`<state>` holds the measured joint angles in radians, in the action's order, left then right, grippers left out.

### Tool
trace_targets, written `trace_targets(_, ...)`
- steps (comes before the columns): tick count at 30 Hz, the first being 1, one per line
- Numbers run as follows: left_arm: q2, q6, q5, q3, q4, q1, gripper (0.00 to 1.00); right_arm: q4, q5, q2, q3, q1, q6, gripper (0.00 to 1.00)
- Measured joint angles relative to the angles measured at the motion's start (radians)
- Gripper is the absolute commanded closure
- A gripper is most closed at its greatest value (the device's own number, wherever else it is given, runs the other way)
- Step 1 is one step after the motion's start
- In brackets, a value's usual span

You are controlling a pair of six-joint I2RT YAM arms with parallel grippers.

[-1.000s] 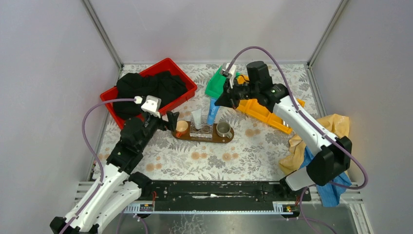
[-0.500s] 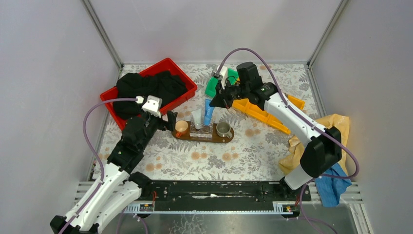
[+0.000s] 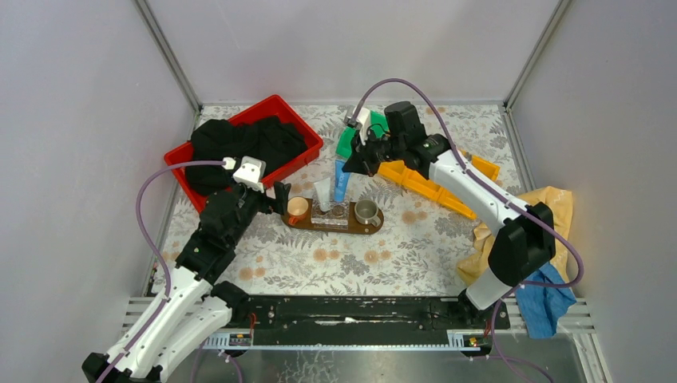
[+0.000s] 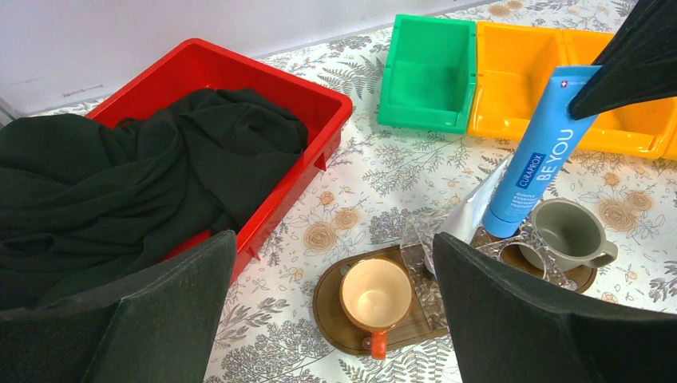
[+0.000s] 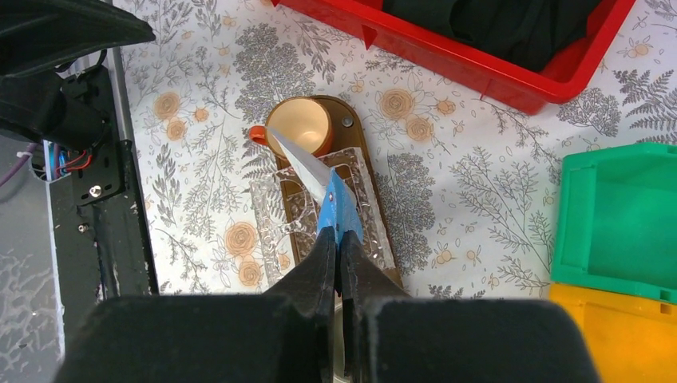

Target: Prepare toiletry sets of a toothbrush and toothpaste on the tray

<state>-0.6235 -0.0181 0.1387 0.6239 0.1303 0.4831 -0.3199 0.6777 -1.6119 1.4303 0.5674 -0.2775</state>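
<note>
The dark wooden tray (image 3: 351,228) holds an orange cup (image 3: 298,209), a clear holder (image 3: 330,214) and a grey cup (image 3: 366,211). A whitish toothpaste tube (image 3: 322,191) stands leaning in the holder. My right gripper (image 3: 350,163) is shut on the top end of the blue toothpaste tube (image 3: 342,182), which is nearly upright with its lower end at the holder (image 4: 503,227). The right wrist view shows the blue tube (image 5: 337,206) between the shut fingers. My left gripper (image 4: 334,239) is open and empty, just left of the orange cup (image 4: 375,294). No toothbrush is in view.
A red crate (image 3: 299,120) with black cloth stands at the back left. A green bin (image 3: 348,144) and orange bins (image 3: 423,182) lie behind the tray. Yellow and blue cloths (image 3: 543,239) lie at the right edge.
My right gripper has moved left with the blue tube, and the tube now stands more upright over the holder. The left arm has not moved.
</note>
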Motion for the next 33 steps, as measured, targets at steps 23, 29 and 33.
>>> trace_targets(23,0.000,0.000,0.000,0.000,0.000,0.000,0.00,0.017,-0.022,-0.013,0.005,0.018,-0.053,1.00)
trace_targets(29,0.000,0.000,0.000,0.000,0.000,0.000,0.00,0.018,-0.021,-0.013,-0.001,0.020,-0.071,1.00)
trace_targets(33,0.000,0.000,0.000,0.000,0.000,0.000,0.00,0.017,-0.018,-0.011,-0.016,0.020,-0.084,1.00)
